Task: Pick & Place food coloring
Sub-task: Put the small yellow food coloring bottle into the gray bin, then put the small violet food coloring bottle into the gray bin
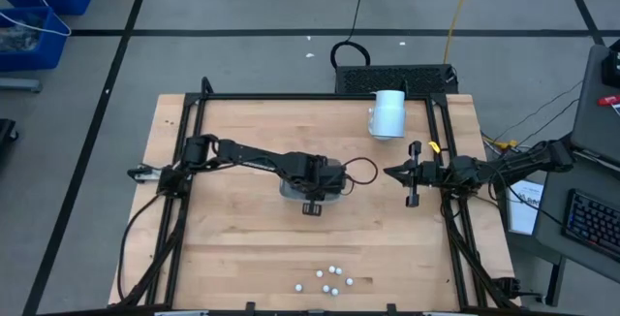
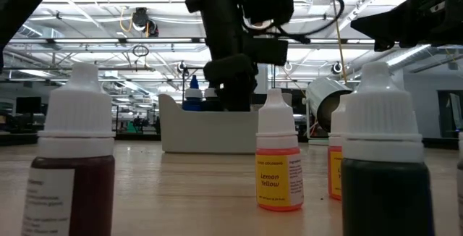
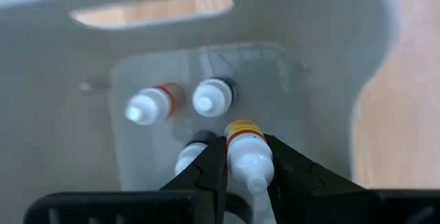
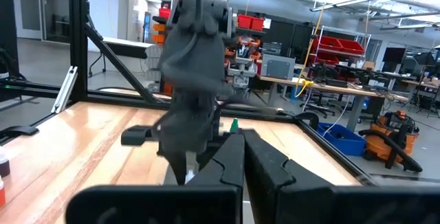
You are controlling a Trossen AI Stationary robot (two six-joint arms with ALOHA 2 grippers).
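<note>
Yellow-banded bottle [image 3: 245, 148] clamped in left end effector [image 3: 244, 172] above tray [image 3: 330, 66] holding 4 bottles.

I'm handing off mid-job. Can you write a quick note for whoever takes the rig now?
Left end effector: over the pale grey translucent tray, shut on a small yellow-banded food coloring bottle with a white cap.
Right end effector: shut, empty, waiting at the table's right side.
Done: four white-capped bottles already lie in the tray.
Left: release the held bottle, then collect the bottles at the table's front edge, including the lemon yellow one.
Large white cylinder: leave it.
</note>
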